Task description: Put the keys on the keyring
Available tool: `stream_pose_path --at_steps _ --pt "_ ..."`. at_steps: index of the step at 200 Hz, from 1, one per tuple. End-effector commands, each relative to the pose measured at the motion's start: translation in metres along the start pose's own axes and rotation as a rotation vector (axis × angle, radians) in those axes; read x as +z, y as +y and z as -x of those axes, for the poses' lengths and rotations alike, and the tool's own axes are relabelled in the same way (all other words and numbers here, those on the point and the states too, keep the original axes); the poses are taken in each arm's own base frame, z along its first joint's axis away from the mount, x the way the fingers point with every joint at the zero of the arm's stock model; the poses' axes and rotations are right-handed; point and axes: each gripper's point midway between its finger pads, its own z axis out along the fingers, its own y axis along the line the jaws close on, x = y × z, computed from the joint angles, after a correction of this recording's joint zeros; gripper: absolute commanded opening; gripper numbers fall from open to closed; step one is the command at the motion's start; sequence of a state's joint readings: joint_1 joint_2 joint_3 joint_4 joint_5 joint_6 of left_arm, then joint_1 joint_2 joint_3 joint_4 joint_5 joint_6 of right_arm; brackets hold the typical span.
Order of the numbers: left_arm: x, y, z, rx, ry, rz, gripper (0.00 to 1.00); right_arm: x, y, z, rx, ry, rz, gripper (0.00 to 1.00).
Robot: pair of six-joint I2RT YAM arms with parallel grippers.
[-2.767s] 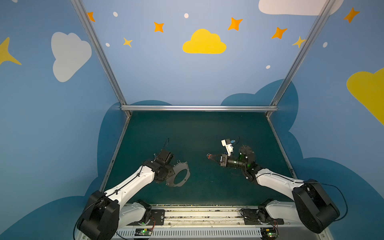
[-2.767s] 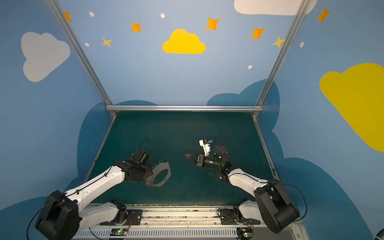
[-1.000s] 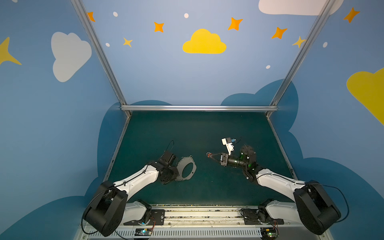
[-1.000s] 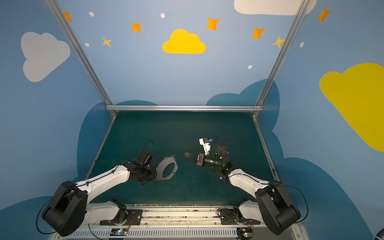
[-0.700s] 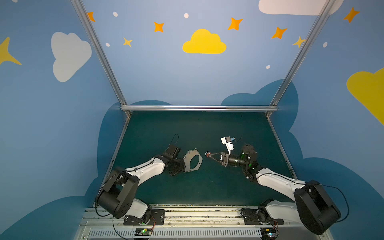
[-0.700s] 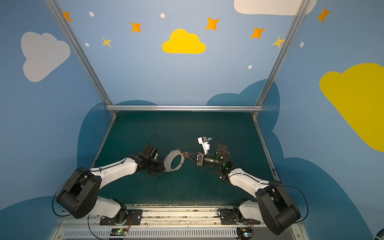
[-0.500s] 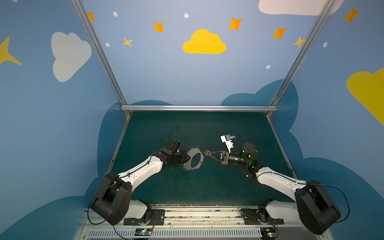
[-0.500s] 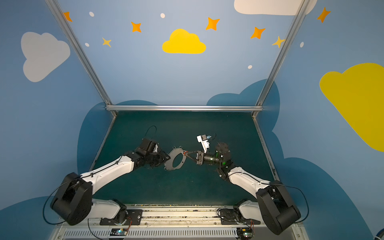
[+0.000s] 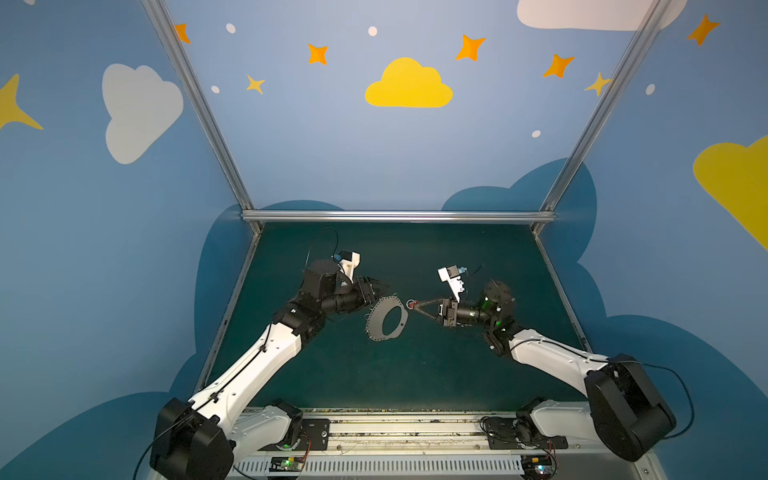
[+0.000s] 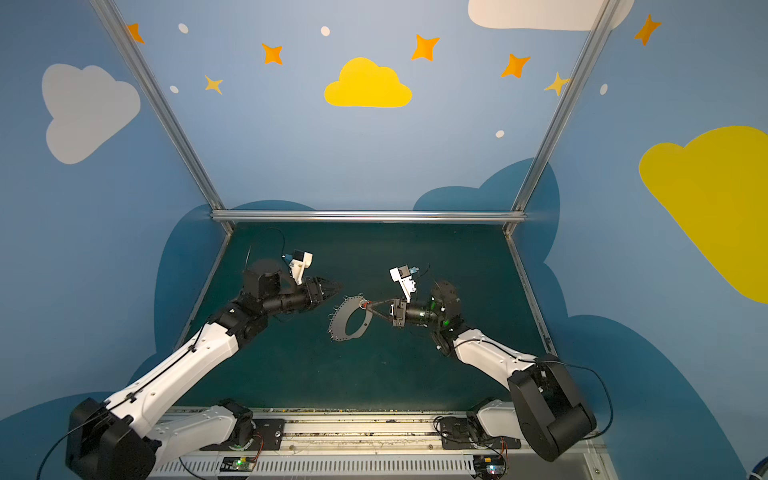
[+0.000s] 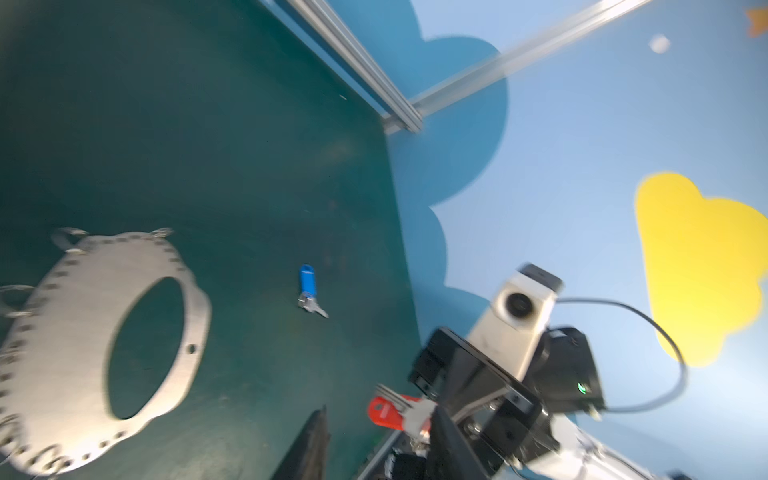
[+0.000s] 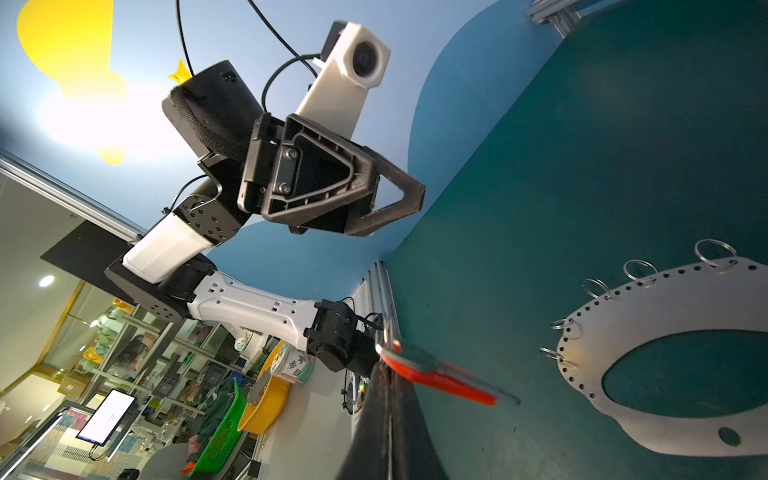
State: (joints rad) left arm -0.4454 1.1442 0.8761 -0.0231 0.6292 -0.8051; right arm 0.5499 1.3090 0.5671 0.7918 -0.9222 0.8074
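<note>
From where I stand, the job is at its first key. The right gripper has its fingers clenched on the red-tagged key and holds it out, tag forward, toward the keyring. The keyring sits mid-surface between the two arms, with the key's tip close by its far right edge. Whether they touch I cannot tell. The left gripper hovers just left of the plate with its fingers parted and nothing in them. So the plate looks unheld: it lies flat on the green surface. The next move, I'd judge, needs the left fingers to go past the plate to the red-tagged key at the right gripper's tips. The right arm can then line the key up with one of the small wire rings. That is fiddly work on a thin, slippery target. The plate itself is flat, pale grey metal with a big oval hole and a row of little holes round its edge. The blue-tagged key lies flat on the surface, well apart from the plate and untouched.
</note>
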Motion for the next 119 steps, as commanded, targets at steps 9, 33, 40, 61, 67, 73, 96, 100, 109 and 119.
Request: stream_pose_path --at_steps 9,33,40,61,67,73,96,100,109,119 --pt "0.001 -0.041 -0.004 0.072 0.072 -0.162 0.36 0.002 0.022 0.015 -0.068 -0.018 0.059 0.00" --pt "0.007 -0.052 -0.016 0.096 0.118 -0.209 0.36 0.002 0.027 0.017 -0.075 -0.025 0.069 0.00" --pt "0.008 -0.055 -0.018 0.103 0.127 -0.218 0.36 0.002 0.028 0.018 -0.076 -0.028 0.070 0.00" --pt "0.011 -0.061 -0.025 0.117 0.151 -0.249 0.36 0.001 0.029 0.021 -0.081 -0.041 0.065 0.00" --pt "0.011 -0.062 -0.026 0.119 0.155 -0.252 0.36 0.000 0.028 0.022 -0.080 -0.046 0.061 0.00" --pt "0.011 -0.062 -0.026 0.123 0.154 -0.253 0.37 0.000 0.028 0.023 -0.080 -0.053 0.060 0.00" --pt "0.011 -0.061 -0.028 0.122 0.156 -0.251 0.36 -0.001 0.032 0.027 -0.080 -0.071 0.068 0.00" --pt "0.011 -0.061 -0.028 0.122 0.153 -0.248 0.36 -0.001 0.032 0.027 -0.079 -0.073 0.068 0.00" --pt "0.012 -0.059 -0.028 0.119 0.151 -0.243 0.35 -0.002 0.033 0.029 -0.080 -0.081 0.068 0.00" --pt "0.011 -0.060 -0.029 0.119 0.152 -0.250 0.32 -0.003 0.034 0.030 -0.083 -0.089 0.069 0.00"
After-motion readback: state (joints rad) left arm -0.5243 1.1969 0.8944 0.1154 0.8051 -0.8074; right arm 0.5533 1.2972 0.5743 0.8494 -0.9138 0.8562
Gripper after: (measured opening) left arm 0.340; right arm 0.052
